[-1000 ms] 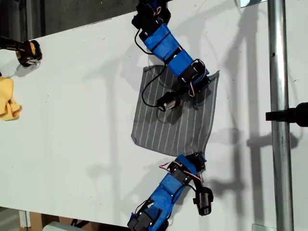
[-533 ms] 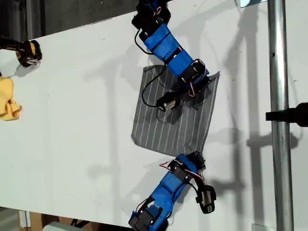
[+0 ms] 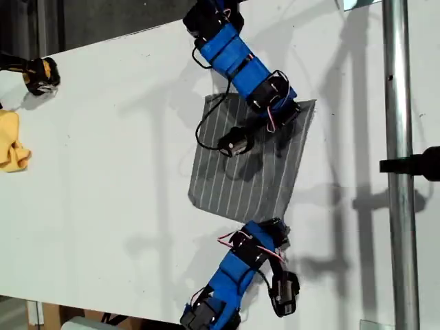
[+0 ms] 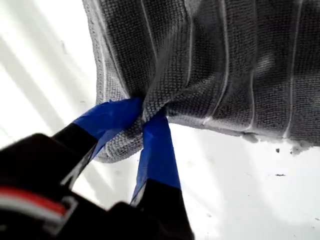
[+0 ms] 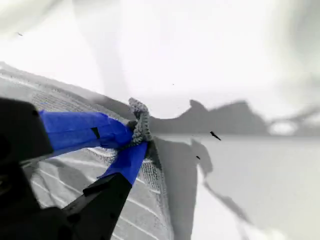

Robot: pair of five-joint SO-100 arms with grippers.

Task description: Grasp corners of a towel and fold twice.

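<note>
Lab: white table point(image 3: 103, 172), metal pole point(image 3: 397, 172)

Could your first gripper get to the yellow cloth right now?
Probably not. My first gripper is shut on the towel at one corner, and the yellow cloth lies far off at the exterior view's left edge.

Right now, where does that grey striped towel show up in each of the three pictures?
Exterior view: the towel lies mid-table between the two blue arms.
First wrist view: it fills the upper frame, one corner pinched by my first gripper.
Second wrist view: a corner bunches in my second gripper.
Shared landmark: the white table.
</note>
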